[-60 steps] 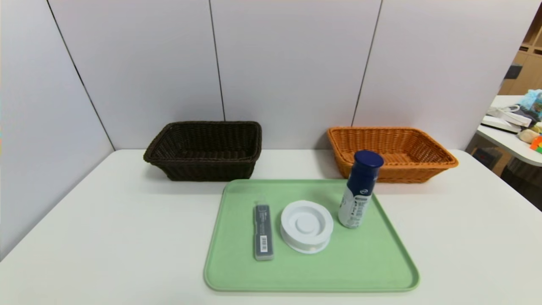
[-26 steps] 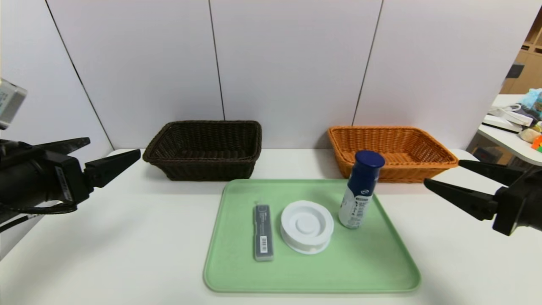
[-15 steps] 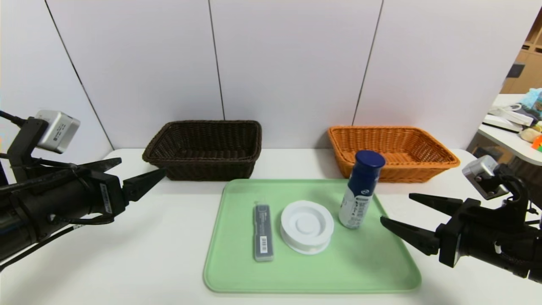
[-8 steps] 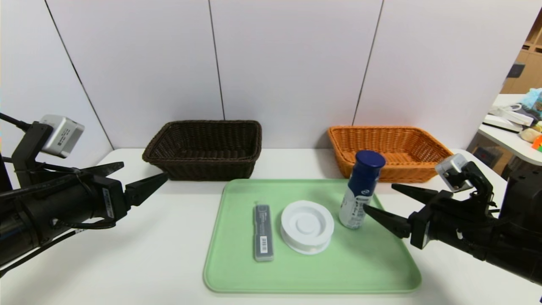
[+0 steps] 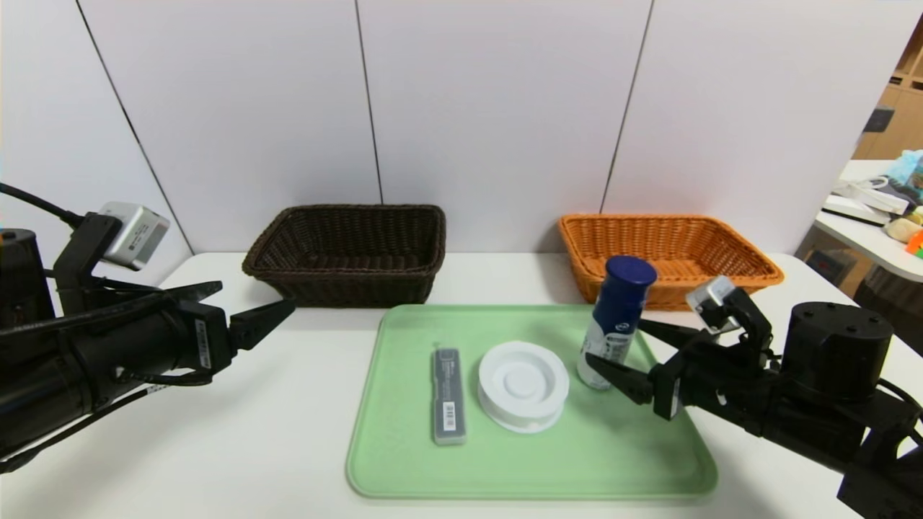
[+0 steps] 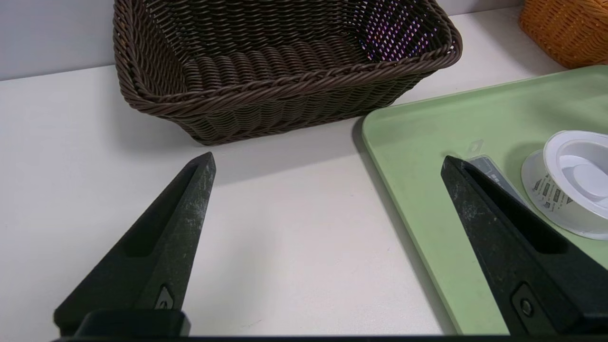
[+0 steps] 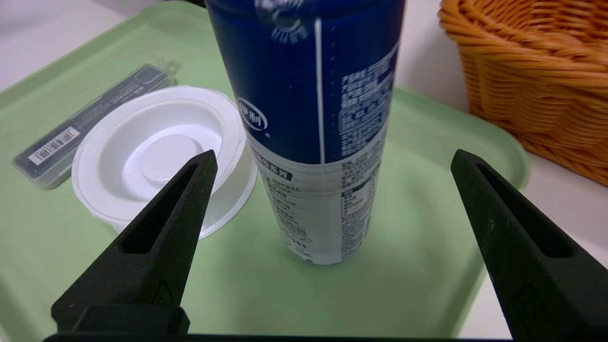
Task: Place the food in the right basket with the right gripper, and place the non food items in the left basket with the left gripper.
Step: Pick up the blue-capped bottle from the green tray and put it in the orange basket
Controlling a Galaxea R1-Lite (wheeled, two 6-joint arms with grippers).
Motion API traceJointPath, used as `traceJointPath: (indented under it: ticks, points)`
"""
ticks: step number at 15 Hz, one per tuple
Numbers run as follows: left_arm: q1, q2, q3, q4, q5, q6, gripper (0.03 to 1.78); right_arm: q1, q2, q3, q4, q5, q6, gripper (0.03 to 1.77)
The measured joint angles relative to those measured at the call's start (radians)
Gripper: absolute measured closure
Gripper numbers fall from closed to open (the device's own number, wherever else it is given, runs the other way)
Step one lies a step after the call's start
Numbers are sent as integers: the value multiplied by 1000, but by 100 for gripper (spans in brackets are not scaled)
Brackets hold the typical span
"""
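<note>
The food, a navy-and-white bottle (image 5: 616,324) (image 7: 313,118), stands upright on the green tray's far right. My right gripper (image 5: 614,342) (image 7: 332,154) is open and level with its lower body. The bottle stands in line with the gap, just beyond the fingertips, untouched. The grey case (image 5: 448,395) (image 7: 71,137) and the round white container (image 5: 523,386) (image 7: 156,156) lie on the tray. My left gripper (image 5: 254,295) (image 6: 327,158) hangs open over the table, left of the tray and in front of the dark left basket (image 5: 346,252) (image 6: 266,71). The orange right basket (image 5: 670,256) (image 7: 536,71) stands behind the bottle.
The green tray (image 5: 562,461) lies at the middle front of the white table (image 5: 216,432). Grey wall panels close off the back, right behind both baskets. A side table with clutter (image 5: 880,209) stands at the far right.
My right gripper has moved left across the tray's right edge up to the bottle. My left gripper has crept a little to the right. Both stayed open; nothing on the tray moved.
</note>
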Motion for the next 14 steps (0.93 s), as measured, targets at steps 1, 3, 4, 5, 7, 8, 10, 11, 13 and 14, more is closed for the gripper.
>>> traceJointPath:
  ticks: [1,3,4,5,7,8,10,11,13,14]
  points:
    - [0,5,0,0,0,0,12,6,17,-3,-2,-1,0,10]
    - [0,11,3,0,0,0,12,12,42,-15,-3,0,1,10]
    - [0,14,3,0,0,0,12,13,52,-23,-4,0,1,10]
    - [1,16,4,0,0,0,12,13,61,-32,-6,-1,1,10]
    - [0,19,7,0,0,0,12,14,73,-46,-8,-1,1,10]
    - [0,20,8,1,0,0,12,14,77,-53,-9,-1,2,10]
    - [0,22,9,1,0,0,12,14,83,-68,-9,0,2,10]
    - [0,22,9,1,-1,0,12,14,89,-72,-9,0,1,10]
    - [0,22,10,1,0,0,12,14,100,-77,-11,0,2,10]
    - [0,23,11,1,-1,0,12,14,105,-82,-11,0,2,10]
